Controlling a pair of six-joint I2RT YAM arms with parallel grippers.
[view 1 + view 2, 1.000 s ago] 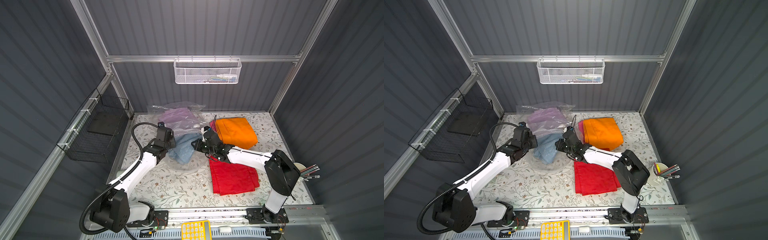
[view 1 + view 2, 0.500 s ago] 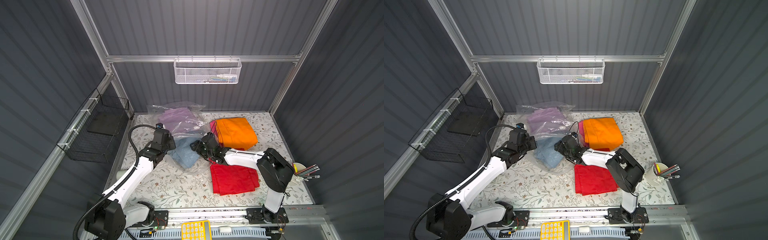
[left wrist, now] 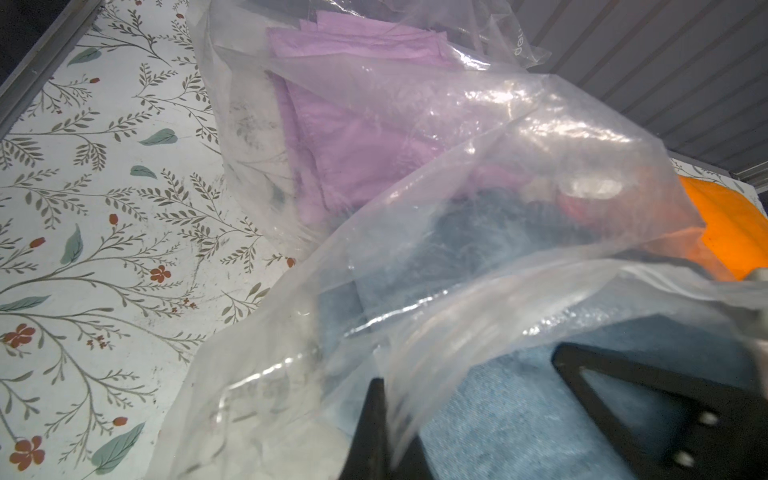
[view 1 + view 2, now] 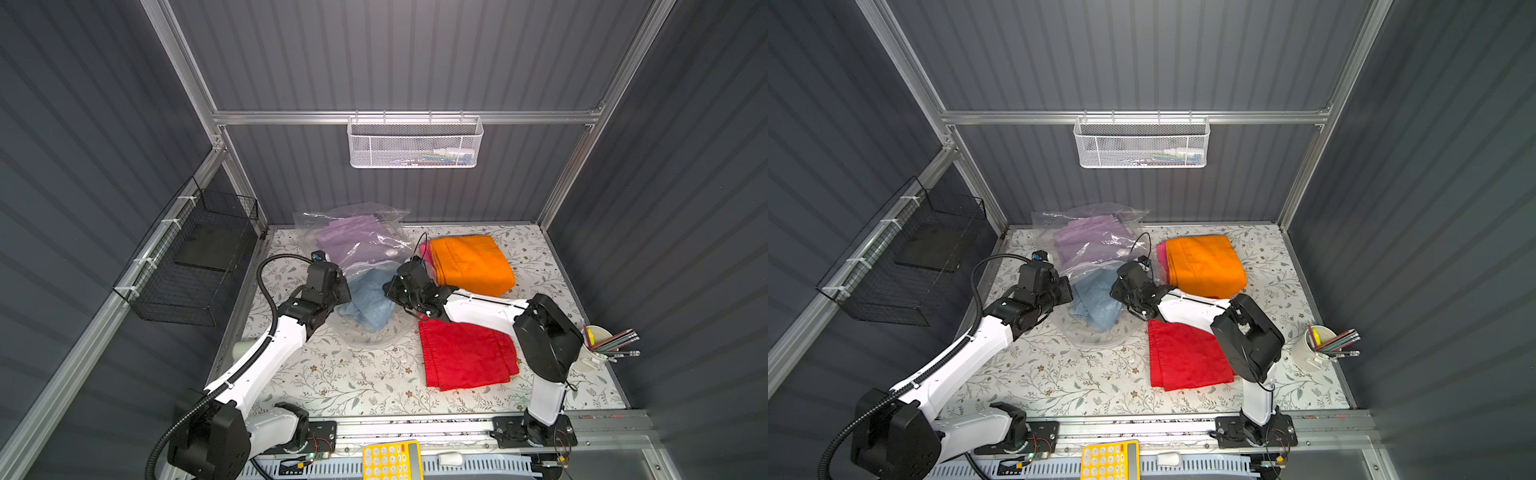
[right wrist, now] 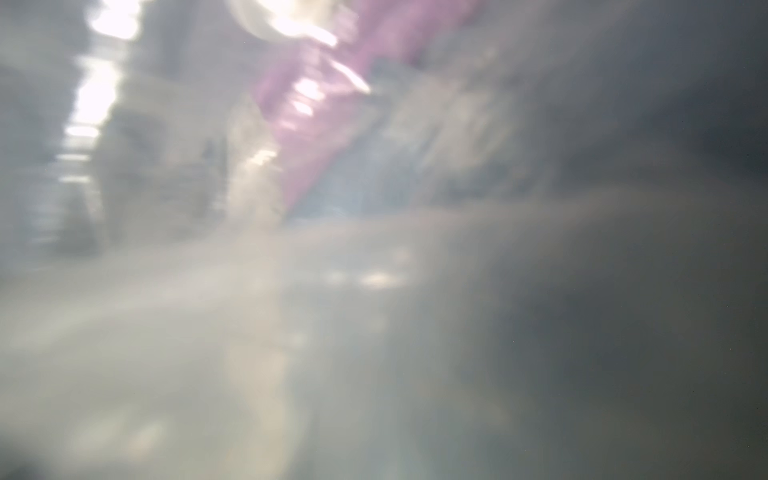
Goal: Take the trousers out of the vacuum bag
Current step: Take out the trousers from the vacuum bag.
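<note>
The clear vacuum bag (image 4: 357,232) (image 4: 1096,224) lies at the back left of the table, with its white valve cap (image 4: 390,252) on its face. Inside it, lilac trousers (image 4: 349,241) (image 3: 353,137) lie deep and light blue denim trousers (image 4: 370,299) (image 3: 519,415) lie at the mouth. My left gripper (image 4: 340,289) (image 3: 386,415) is shut on a flap of the bag (image 3: 498,208). My right gripper (image 4: 392,286) (image 4: 1115,291) is at the mouth beside the denim, its fingers hidden. Plastic blurs the right wrist view. Orange trousers (image 4: 469,262) lie over pink ones (image 4: 424,251). Red trousers (image 4: 465,353) lie in front.
A white mesh basket (image 4: 415,143) hangs on the back wall and a black wire basket (image 4: 195,266) on the left wall. A cup of pencils (image 4: 598,345) stands at the table's right edge. A yellow calculator (image 4: 390,461) lies in front of the rail.
My right gripper has shifted left, away from the orange trousers and closer to the denim at the bag's mouth. The left gripper has kept its hold on the plastic, barely moving.
</note>
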